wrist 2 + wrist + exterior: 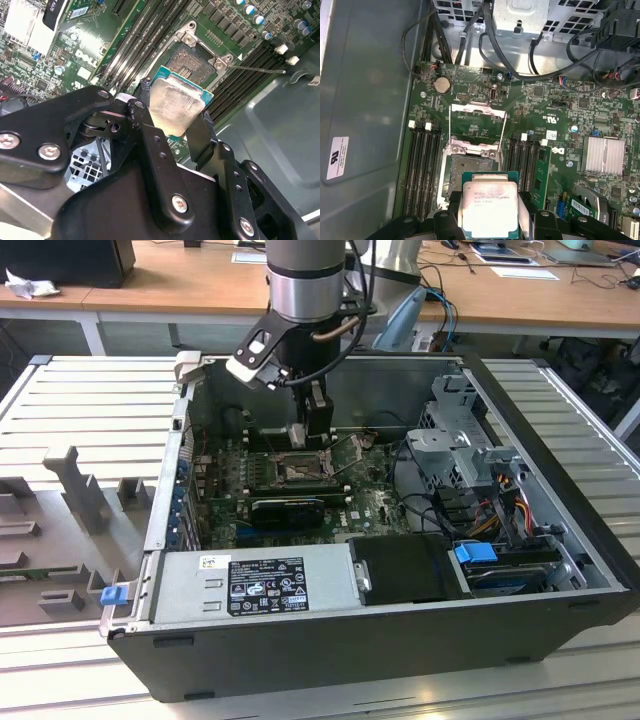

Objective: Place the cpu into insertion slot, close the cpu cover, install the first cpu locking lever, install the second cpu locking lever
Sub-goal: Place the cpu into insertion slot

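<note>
Your gripper (175, 107) pinches the cpu (490, 207) between both fingers (silver top facing the first wrist camera), holding it over the insertion slot (465, 162). The cpu cover (478, 106) lies flipped open, at the slot's two o'clock in the exterior view.

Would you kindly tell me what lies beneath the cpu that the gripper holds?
The open insertion slot, part of its pin field showing; the cpu in the gripper covers the rest.
</note>
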